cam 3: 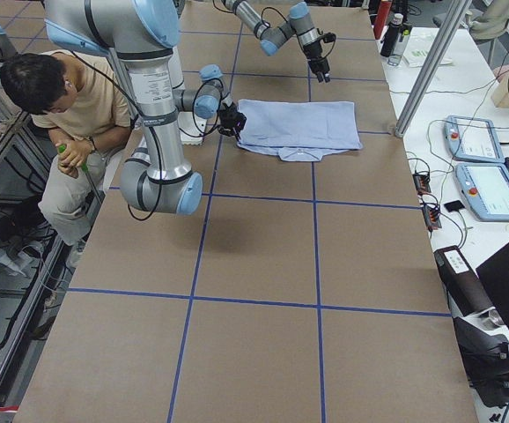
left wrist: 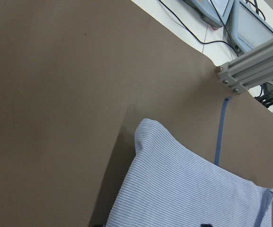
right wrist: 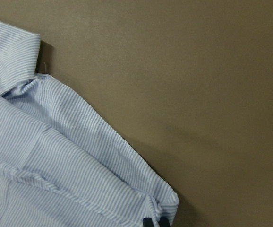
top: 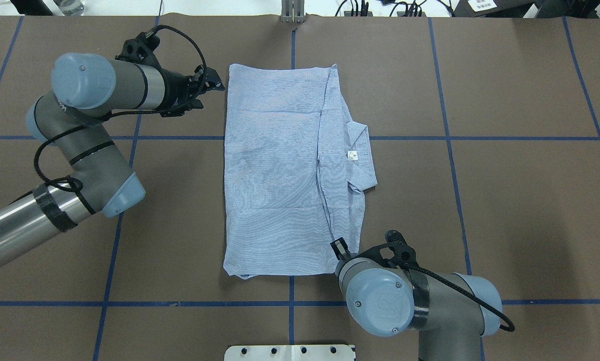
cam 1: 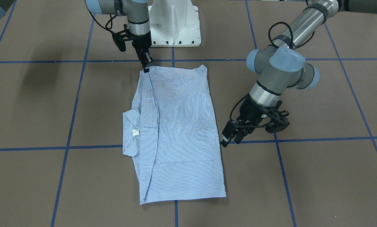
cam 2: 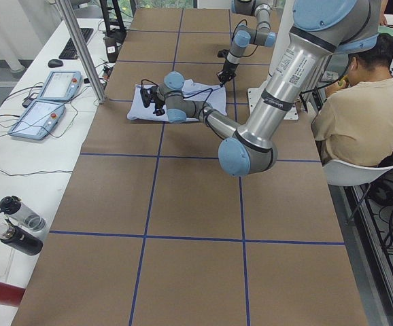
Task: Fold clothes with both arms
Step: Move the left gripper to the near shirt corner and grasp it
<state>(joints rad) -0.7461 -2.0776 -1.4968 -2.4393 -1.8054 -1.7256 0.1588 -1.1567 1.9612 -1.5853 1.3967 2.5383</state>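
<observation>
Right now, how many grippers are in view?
2. The right gripper pinches the shirt at the corner nearest the pedestal base; the left gripper hangs open beside the opposite long edge.

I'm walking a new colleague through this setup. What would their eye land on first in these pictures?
First the striped shirt, folded into a neat oblong at the middle of the brown table, its collar poking out toward the robot's right. Then the arms: the right gripper seems pinched on the shirt's corner nearest the robot, while the left gripper hangs open just beside its far left edge.
</observation>
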